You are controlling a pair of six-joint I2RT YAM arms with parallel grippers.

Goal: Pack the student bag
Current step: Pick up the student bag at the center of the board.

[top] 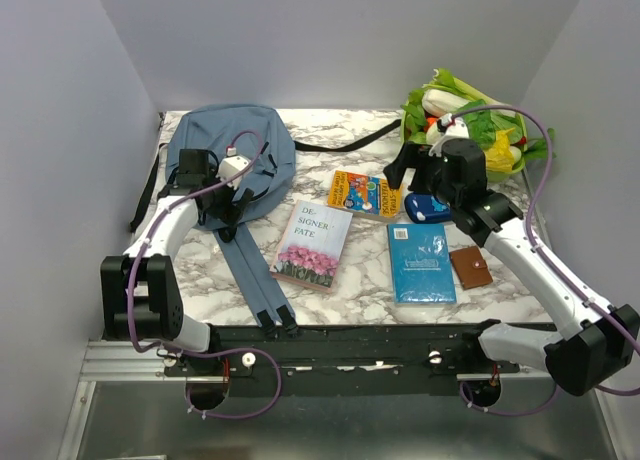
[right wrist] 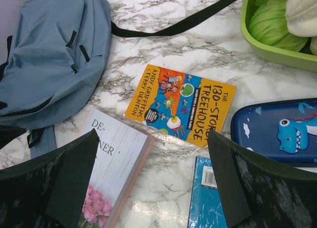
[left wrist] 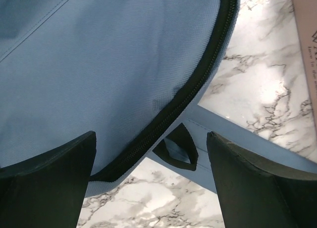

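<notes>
L hand (left wrist: 151, 134) spread wide over student bag (top: 240, 135) | axis far-near, straps (top: 255, 280) nearside

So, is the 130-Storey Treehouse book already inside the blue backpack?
No, the 130-Storey Treehouse book lies flat on the marble table, apart from the blue backpack.

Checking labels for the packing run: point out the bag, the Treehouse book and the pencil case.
bag (top: 215, 128): top view, bare blue fabric of the main body.
Treehouse book (right wrist: 181, 103): right wrist view, middle of the front cover.
pencil case (right wrist: 290, 135): right wrist view, dinosaur print on the lid.
</notes>
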